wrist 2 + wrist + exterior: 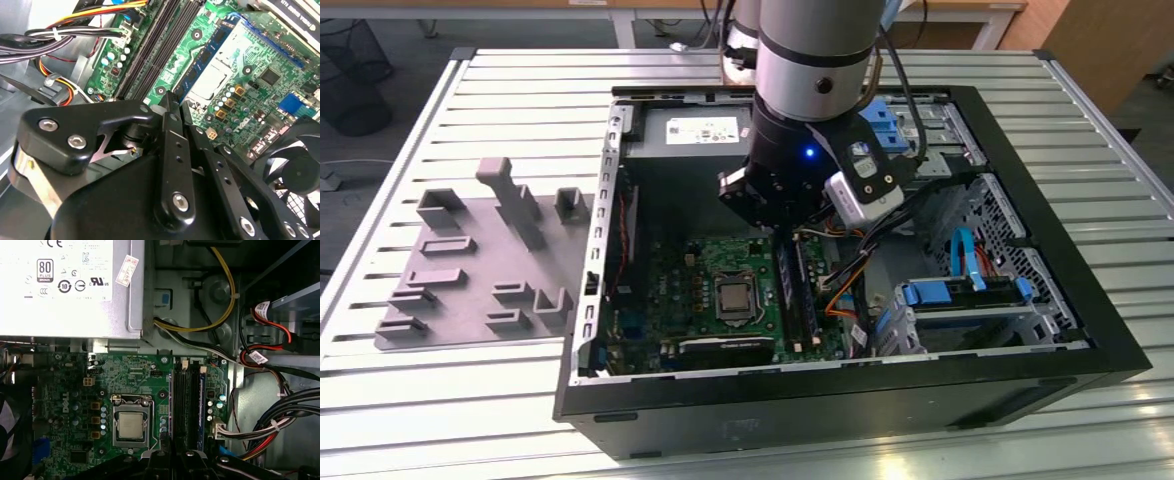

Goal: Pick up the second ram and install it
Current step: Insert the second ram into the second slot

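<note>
The ram [786, 288] is, as far as I am making out, held in my claw, above the black slots [187, 405] of the motherboard [700, 265]. In the exterior view it is showing as a long dark strip running from the claw toward the near wall of the case [854, 405]. In the first wrist view dark strips are lying in the slots, and I cannot tell the ram from them. There my claw [174, 460] is hanging over the slots. In the second wrist view the claw [177, 102] is pointing down at the board, close to the slots [160, 45]. It is clenched.

Next to the slots the processor [130, 426] is sitting in its socket. On the slots' other side, bundles of cables [280, 425] are trailing across the case floor. The power supply [65, 285] is lying past the board's edge. A black fan [295, 175] is showing beside the board in the second wrist view.

The case is lying open on the slatted bench [520, 90]. A grey fixture [467, 300] is resting on the bench just beside the case, at the exterior view's left.
</note>
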Controlling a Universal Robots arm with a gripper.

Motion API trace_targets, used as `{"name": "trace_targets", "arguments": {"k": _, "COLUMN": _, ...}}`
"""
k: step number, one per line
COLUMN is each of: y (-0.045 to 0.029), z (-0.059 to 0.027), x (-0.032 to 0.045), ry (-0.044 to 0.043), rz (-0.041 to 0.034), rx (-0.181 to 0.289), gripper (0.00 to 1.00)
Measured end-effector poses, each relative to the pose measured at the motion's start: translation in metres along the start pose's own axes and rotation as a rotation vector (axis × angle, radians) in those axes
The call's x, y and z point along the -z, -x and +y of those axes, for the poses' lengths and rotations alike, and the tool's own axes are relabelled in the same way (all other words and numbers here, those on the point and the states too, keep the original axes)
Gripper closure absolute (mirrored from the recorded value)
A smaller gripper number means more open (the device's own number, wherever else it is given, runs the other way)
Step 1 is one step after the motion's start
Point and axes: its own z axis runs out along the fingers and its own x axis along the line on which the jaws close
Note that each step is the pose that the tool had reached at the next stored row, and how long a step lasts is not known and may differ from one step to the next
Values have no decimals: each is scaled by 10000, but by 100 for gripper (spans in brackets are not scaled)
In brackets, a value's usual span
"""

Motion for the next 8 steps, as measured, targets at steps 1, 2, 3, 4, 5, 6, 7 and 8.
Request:
{"name": "trace_targets", "arguments": {"k": 1, "y": 0, "z": 0, "x": -1, "ry": 1, "rz": 0, "rx": 0, "gripper": 86}}
{"name": "trace_targets", "arguments": {"k": 2, "y": 0, "z": 0, "x": -2, "ry": 1, "rz": 0, "rx": 0, "gripper": 86}}
{"name": "trace_targets", "arguments": {"k": 3, "y": 0, "z": 0, "x": -2, "ry": 2, "rz": -1, "rx": 0, "gripper": 86}}
{"name": "trace_targets", "arguments": {"k": 4, "y": 0, "z": 0, "x": -9, "ry": 2, "rz": -1, "rx": 0, "gripper": 86}}
{"name": "trace_targets", "arguments": {"k": 5, "y": 0, "z": 0, "x": -10, "ry": 2, "rz": -1, "rx": 0, "gripper": 86}}
{"name": "trace_targets", "arguments": {"k": 6, "y": 0, "z": 0, "x": -11, "ry": 1, "rz": -1, "rx": 0, "gripper": 86}}
{"name": "trace_targets", "arguments": {"k": 7, "y": 0, "z": 0, "x": -13, "ry": 2, "rz": -1, "rx": 0, "gripper": 86}}
{"name": "trace_targets", "arguments": {"k": 8, "y": 0, "z": 1, "x": -14, "ry": 2, "rz": -1, "rx": 0, "gripper": 86}}
